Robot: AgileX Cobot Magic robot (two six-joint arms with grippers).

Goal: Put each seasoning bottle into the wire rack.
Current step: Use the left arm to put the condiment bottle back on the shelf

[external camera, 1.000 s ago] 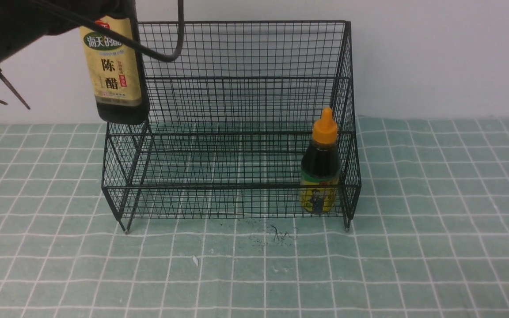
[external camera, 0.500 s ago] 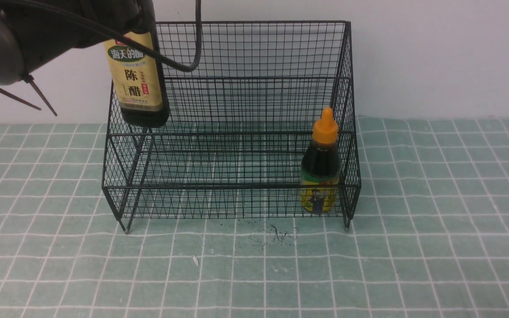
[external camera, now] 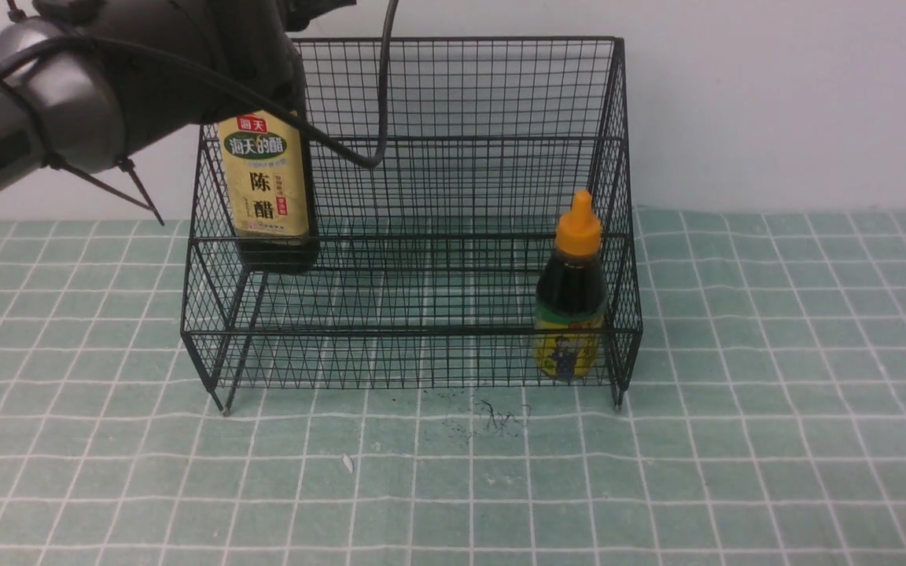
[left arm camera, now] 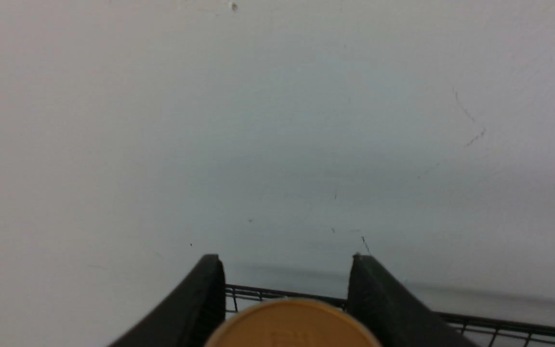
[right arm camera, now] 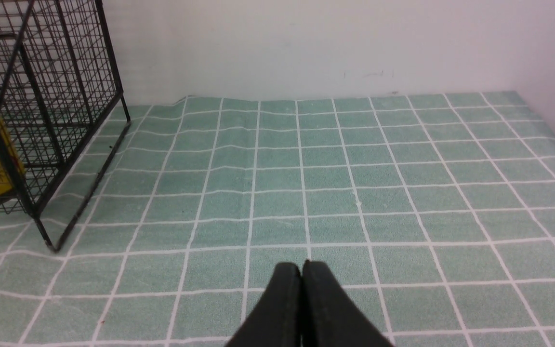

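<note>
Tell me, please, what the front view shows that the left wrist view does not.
Front view only: the tall bottle with its tan label, the short orange-capped bottle in the lower tier, the green checked cloth. Left wrist view only: the gold cap between the fingers of the left gripper. Both: the wire rack and the white wall.

The left arm (external camera: 68, 110) reaches in high from the left, the left gripper (left arm camera: 285, 264) clamped on the tall bottle (external camera: 266, 189); the right gripper (right arm camera: 301, 270) has its fingers pressed together.
</note>
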